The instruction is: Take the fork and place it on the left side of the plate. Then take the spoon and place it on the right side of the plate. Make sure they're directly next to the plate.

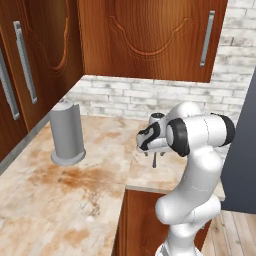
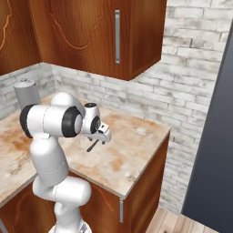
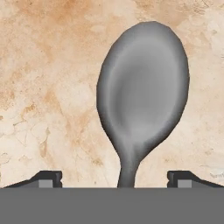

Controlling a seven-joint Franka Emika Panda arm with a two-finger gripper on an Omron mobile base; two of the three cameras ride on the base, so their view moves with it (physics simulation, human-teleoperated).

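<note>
Closest, the claw point(image 3: 113, 180) hangs low over the table point(image 3: 48, 87), its fingertips point(image 3: 48, 178) spread wide on either side of the spoon point(image 3: 142, 92), whose slim neck lies between them, oval bowl beyond. It looks light, stiff and probably slippery; pinching the narrow neck seems best.
</note>
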